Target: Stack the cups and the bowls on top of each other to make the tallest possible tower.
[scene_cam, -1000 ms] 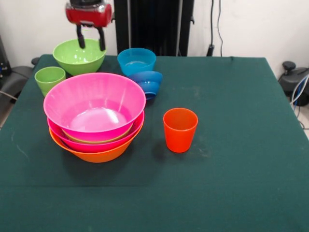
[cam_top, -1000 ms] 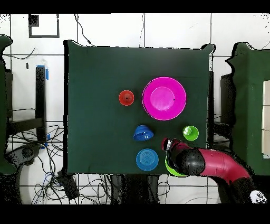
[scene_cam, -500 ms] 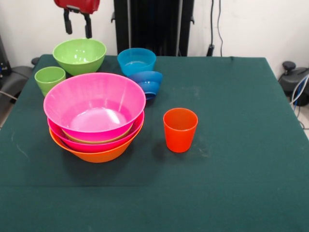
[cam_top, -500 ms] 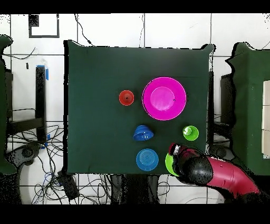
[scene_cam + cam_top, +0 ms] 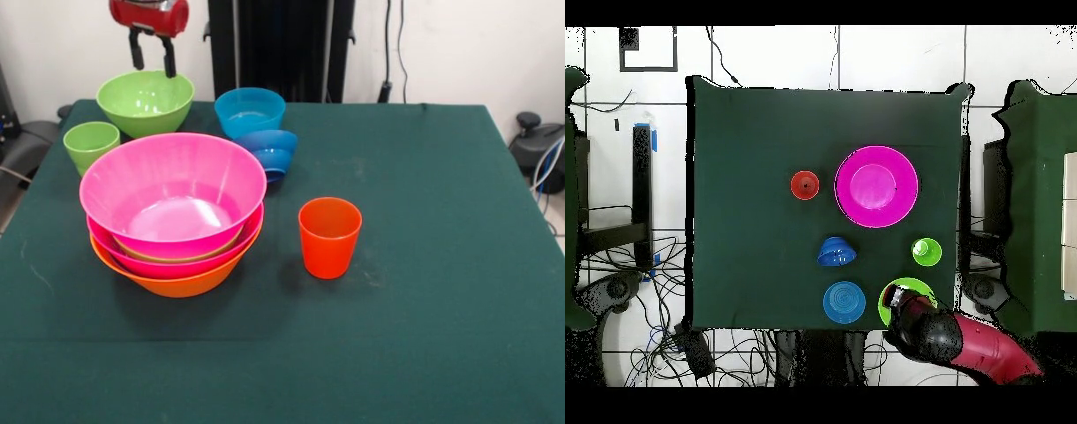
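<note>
The tower (image 5: 172, 199) is a pink bowl nested in another pink bowl on a wide orange bowl, at the table's left; from overhead the tower (image 5: 876, 186) shows as one pink disc. A green bowl (image 5: 146, 102) stands at the far left corner. My gripper (image 5: 151, 55) hangs open and empty just above its far rim. Overhead, the gripper (image 5: 897, 298) covers part of the green bowl (image 5: 917, 286). The light green cup (image 5: 91, 143) (image 5: 926, 251) stands upright to the left of the tower. To the tower's right stands the orange-red cup (image 5: 329, 237) (image 5: 804, 185).
A light blue bowl (image 5: 250, 110) (image 5: 844, 302) stands at the back middle. A small dark blue bowl (image 5: 270, 150) (image 5: 836, 251) lies tilted on its side in front of it. The green cloth table (image 5: 441, 265) runs wide to the right of the orange-red cup.
The gripper has moved farther back over the green bowl, swung left in the front view, then come back a little right. No bowl or cup has moved.
</note>
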Robot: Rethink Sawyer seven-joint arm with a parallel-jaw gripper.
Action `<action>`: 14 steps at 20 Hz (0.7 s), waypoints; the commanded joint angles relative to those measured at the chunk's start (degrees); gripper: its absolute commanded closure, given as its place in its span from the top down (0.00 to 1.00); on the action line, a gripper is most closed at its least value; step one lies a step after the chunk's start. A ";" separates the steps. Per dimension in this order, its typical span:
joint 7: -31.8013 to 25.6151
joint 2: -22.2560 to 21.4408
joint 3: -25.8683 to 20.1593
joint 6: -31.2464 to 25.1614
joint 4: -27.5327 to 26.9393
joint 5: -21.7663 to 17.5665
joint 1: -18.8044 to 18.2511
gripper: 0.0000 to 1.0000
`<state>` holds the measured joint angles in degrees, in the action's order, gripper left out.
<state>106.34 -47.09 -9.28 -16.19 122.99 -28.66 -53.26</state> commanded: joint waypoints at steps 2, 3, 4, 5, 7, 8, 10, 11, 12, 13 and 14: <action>10.96 8.62 1.22 7.37 3.47 2.33 1.61 1.00; 10.65 9.17 1.04 7.79 3.18 2.39 1.42 1.00; 10.32 9.63 0.90 7.97 2.90 2.46 1.23 1.00; 10.12 10.01 0.85 8.13 2.67 2.49 1.17 1.00; 9.68 10.84 0.70 8.38 2.08 2.50 0.98 1.00; 9.56 12.17 0.83 9.17 1.49 2.23 0.99 1.00; 8.84 13.28 0.38 9.38 0.51 2.20 0.37 1.00; 8.56 13.72 0.26 9.35 0.14 2.20 0.17 1.00; 8.21 14.60 0.13 9.62 -0.53 2.02 -0.07 1.00; 8.00 15.00 -0.03 9.66 -0.91 1.99 -0.29 1.00; 7.79 15.41 -0.19 9.70 -1.29 1.96 -0.51 1.00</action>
<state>106.34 -37.42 -7.07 -10.47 122.95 -28.61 -53.74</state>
